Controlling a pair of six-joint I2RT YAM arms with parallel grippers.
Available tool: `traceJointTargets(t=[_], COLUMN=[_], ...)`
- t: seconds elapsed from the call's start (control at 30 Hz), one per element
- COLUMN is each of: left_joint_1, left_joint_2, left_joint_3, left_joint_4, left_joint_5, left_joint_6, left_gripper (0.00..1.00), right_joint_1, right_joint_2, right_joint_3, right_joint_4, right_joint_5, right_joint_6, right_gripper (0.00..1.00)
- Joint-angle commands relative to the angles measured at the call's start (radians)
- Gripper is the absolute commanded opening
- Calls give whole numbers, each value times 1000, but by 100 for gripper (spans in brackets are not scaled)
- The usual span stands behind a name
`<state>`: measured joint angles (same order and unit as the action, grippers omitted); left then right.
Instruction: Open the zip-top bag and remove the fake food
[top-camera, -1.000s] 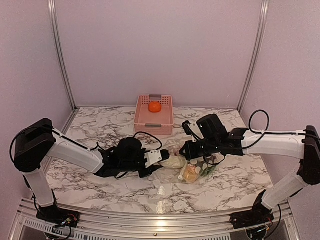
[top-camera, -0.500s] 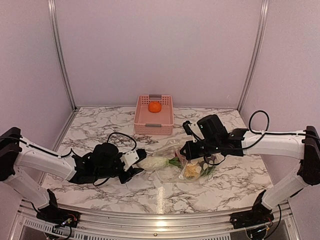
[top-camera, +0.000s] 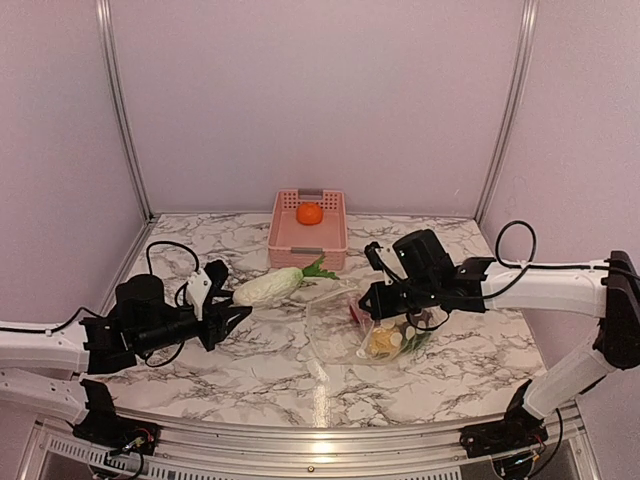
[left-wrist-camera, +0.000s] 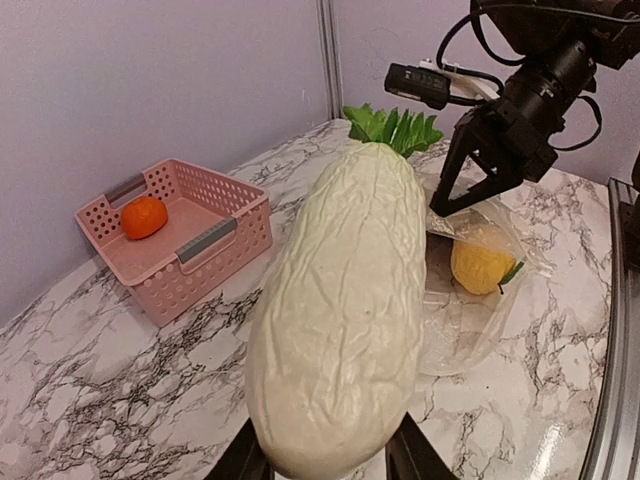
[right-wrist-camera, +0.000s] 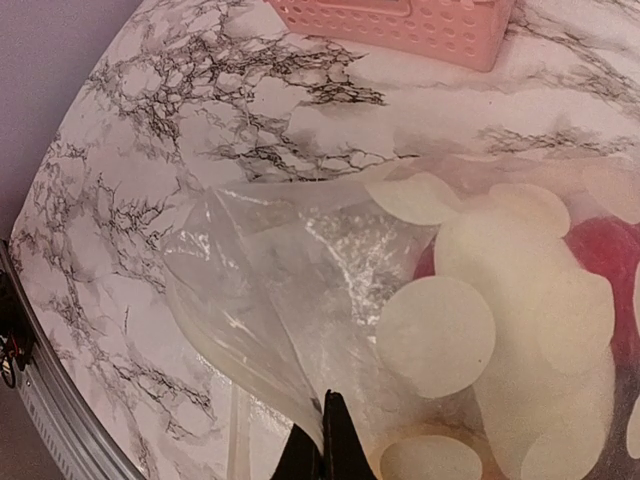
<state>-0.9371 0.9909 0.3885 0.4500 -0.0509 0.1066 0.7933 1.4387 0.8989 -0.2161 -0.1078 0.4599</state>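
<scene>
While right tool (right-wrist-camera: 322, 435) pinches bag (right-wrist-camera: 270, 290), left tool (top-camera: 225, 301) clamps cabbage (top-camera: 268, 287), leaves aimed rightward.

The clear zip-top bag (top-camera: 335, 335) (white-dotted) lies crumpled on the table (top-camera: 250, 370), with yellow, red and green fake food (top-camera: 385, 342) inside. At its 10 o'clock a white cabbage (top-camera: 268, 287) hangs aloft, leaves toward 3 o'clock; an orange piece (top-camera: 309, 213) sits at 12 o'clock.

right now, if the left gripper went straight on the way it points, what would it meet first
Beyond the white vegetable it holds, probably the right gripper pinching the zip-top bag; depth is unclear.
</scene>
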Motion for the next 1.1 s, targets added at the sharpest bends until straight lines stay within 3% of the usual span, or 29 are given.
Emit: traceJointTargets(t=[0.0,0.23,0.4,0.67,0.8,1.07], left_joint_1=[102,205,248,262,264,272], left_joint_2=[-21,222,440,716,858,1091], left_joint_3=[75,374,650,919,1085,1346], left_joint_4=[-68,-219,-338,-370,-462,-605], left_joint_5=[3,-170,-213,-327,-389,-465], left_joint_6=[-98,-203,-273,-388,-464,-557], left_gripper=[11,11,14,16,9,11], right_joint_1=[-7,-6,-6,-7,-8,-9], right_joint_2=[14,19,19,23,22,28], right_joint_3=[11,9,8,10,9,7], right_joint_4=[26,35,34,34,32,35], right_joint_5=[-7,-14,-13,-10,-9,-4], right_joint_6=[-7,-7,-10,-15,-19,-22], right_gripper=[0,0,0,0,0,0])
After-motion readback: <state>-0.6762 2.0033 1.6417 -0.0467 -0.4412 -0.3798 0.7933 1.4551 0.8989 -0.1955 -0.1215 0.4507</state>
